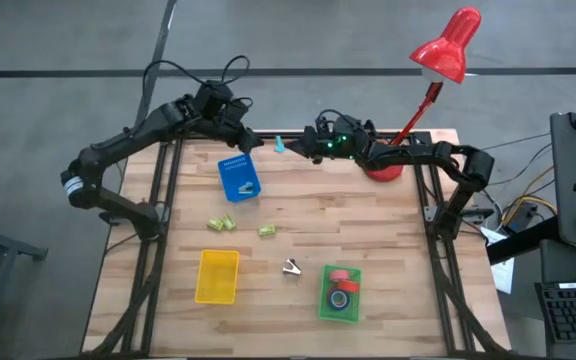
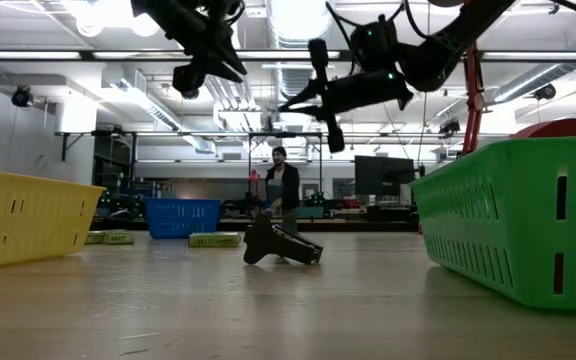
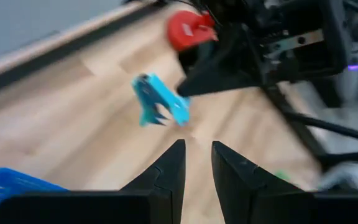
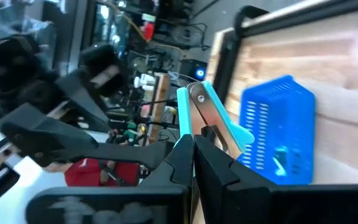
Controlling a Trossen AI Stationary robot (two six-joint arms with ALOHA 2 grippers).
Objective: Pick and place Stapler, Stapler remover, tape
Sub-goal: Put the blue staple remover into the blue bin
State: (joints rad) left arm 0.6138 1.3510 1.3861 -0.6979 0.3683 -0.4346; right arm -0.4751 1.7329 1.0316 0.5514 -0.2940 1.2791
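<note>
Wood table (image 1: 388,250), person (image 2: 281,186) in bkgd.

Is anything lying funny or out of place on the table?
The dark staple remover lies loose on the bare table between the yellow tray and green tray, in neither. Three green boxes also lie scattered outside trays.

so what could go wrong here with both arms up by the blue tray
1. The right gripper pinches the cyan staple remover by one end only, so it may twist or slip out.
2. The left gripper hangs close by, over the blue tray, so the arms could clash.
</note>
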